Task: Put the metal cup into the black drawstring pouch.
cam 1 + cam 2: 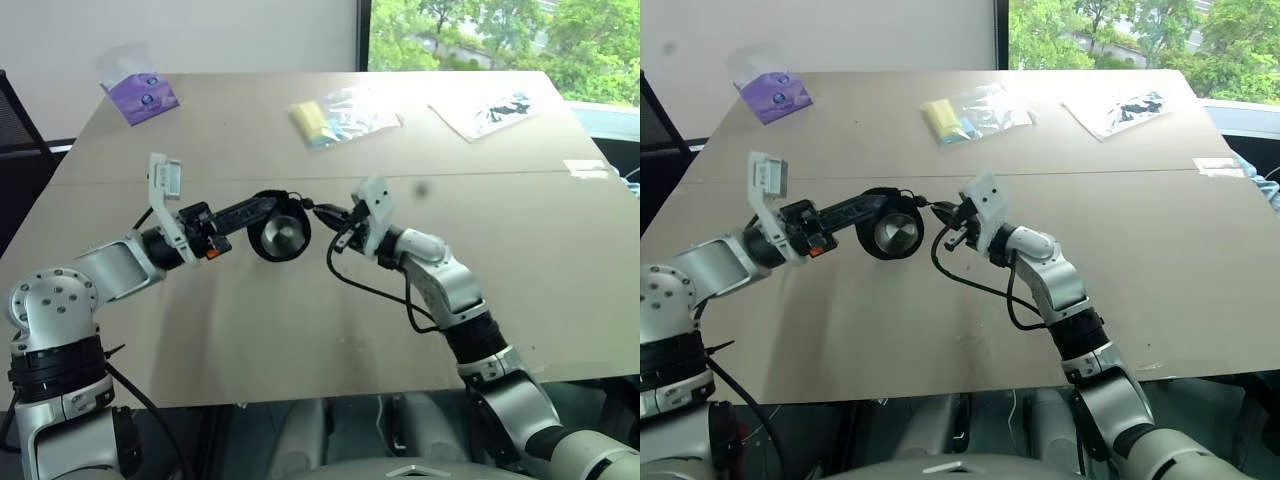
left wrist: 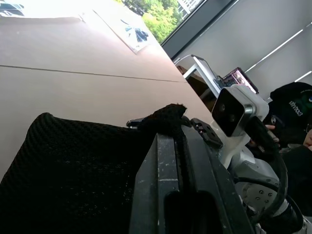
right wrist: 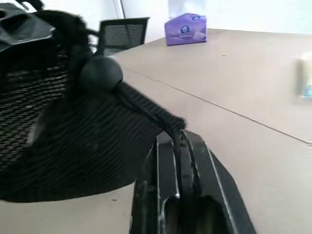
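Both claws are pressed together on the black drawstring pouch (image 1: 268,226), which hangs above the table (image 1: 300,330) between them: the left gripper (image 1: 262,207) pinches the fabric at the pouch's rim, and the right gripper (image 1: 322,212) pinches the thin cord (image 3: 146,108) at its mouth. The metal cup (image 1: 284,236) already sits inside, its shiny round base showing through the open mouth in the head views. Judging by looks, the pouch is soft and limp and will sag wherever it is not held, so the rim and cord are the sensible places to hold; the cup is stiff, smooth and likely slippery, and could slide out if the mouth tips downward. From the right wrist view a round cord bead (image 3: 100,73) and the cord running into the shut fingers are plain, details the head views leave too small. The left wrist view shows the mesh weave of the fabric against its finger, and a person (image 2: 292,122) beyond the table's edge.
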Controlling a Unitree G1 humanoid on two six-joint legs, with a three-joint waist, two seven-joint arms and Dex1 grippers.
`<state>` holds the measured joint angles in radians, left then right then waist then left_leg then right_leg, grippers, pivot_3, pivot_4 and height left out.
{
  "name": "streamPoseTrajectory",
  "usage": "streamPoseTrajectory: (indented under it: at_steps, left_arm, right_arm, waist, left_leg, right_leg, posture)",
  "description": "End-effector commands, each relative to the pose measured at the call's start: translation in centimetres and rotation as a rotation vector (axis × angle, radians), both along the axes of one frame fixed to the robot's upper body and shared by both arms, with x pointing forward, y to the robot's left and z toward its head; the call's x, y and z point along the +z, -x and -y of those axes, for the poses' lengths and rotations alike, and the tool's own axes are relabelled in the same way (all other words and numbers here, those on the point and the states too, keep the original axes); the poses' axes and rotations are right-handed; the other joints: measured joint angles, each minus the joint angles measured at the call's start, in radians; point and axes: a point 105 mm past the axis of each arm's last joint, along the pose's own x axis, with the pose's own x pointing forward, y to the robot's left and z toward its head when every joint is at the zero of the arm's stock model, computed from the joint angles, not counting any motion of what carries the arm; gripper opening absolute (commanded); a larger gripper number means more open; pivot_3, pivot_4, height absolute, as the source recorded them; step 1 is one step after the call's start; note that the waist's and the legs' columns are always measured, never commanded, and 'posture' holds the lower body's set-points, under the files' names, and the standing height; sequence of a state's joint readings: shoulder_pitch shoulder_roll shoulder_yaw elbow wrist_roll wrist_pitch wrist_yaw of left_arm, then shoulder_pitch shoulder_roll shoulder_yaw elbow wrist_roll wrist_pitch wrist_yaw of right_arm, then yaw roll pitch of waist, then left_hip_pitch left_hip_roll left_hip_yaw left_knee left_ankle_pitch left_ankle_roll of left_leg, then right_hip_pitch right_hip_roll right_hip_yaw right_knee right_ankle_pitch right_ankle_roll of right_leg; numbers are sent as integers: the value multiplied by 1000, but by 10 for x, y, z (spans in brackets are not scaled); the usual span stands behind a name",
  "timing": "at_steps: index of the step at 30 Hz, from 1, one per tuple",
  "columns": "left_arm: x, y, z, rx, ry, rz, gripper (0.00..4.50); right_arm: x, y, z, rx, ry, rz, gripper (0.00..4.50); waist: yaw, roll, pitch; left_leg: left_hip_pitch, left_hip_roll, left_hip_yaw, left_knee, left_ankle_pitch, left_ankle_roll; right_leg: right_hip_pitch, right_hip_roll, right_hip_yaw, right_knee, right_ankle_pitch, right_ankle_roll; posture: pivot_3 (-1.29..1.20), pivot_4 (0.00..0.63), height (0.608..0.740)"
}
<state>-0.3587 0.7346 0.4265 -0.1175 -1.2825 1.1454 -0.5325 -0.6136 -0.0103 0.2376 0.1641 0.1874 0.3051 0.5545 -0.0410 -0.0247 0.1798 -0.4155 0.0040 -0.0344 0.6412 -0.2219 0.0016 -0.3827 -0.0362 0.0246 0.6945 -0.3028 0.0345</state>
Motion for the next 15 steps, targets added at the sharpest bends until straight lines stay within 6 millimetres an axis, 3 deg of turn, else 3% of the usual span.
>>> streamPoseTrajectory:
  at_steps: [1, 5, 8, 9, 10, 14, 15]
  left_arm:
    - [8, 5, 0, 8, -9, 64, 0]
    - [-3, 6, 4, 36, -39, 69, 0]
    - [-8, 14, 15, -16, -91, 108, 867]
    - [-6, 13, 17, -17, -87, 127, 1281]
    - [-5, 11, 18, -2, -101, 147, 1994]
    - [0, 11, 30, -46, -129, 212, 3464]
    - [2, 11, 34, -64, -127, 221, 3464]
  right_arm:
    - [20, -3, 10, -58, 31, 129, 89]
    - [33, -4, 43, -159, 173, 270, 89]
    - [45, -3, 59, -204, 243, 347, 0]
    - [50, -3, 65, -219, 276, 382, 0]
    - [56, -2, 69, -229, 307, 416, 0]
    - [81, 6, 78, -229, 365, 513, 0]
    - [86, 8, 78, -223, 375, 531, 0]
  waist:
    - [1, 0, 0]
    - [5, 0, 0]
    - [5, 0, 0]
    - [5, 0, 0]
    - [5, 0, 0]
    - [5, 1, 0]
    - [4, 0, 0]
  left_leg:
    - [0, 0, 0, 0, 0, 0]
    - [0, 0, 0, 0, 0, 0]
    - [-1, 0, 0, 0, 0, 0]
    - [-1, 0, 0, 0, 0, 0]
    - [-1, 0, 0, 0, 0, 0]
    - [0, 0, 0, -1, -1, 2]
    - [-1, 0, 0, 0, -1, 2]
  right_leg:
    - [0, 0, 0, 0, 0, 0]
    - [0, -1, 0, 0, 0, 0]
    - [0, -1, 0, -1, 0, 0]
    - [0, -1, 0, 0, 0, 0]
    - [0, -1, 0, 0, 0, 0]
    - [0, 0, 0, 0, 0, 0]
    - [0, 0, 0, 0, 0, 0]
  posture:
    - [0, 150, 740]
    - [0, 150, 740]
    - [0, 150, 740]
    - [0, 150, 740]
    - [0, 150, 740]
    - [0, 150, 740]
    - [0, 150, 740]
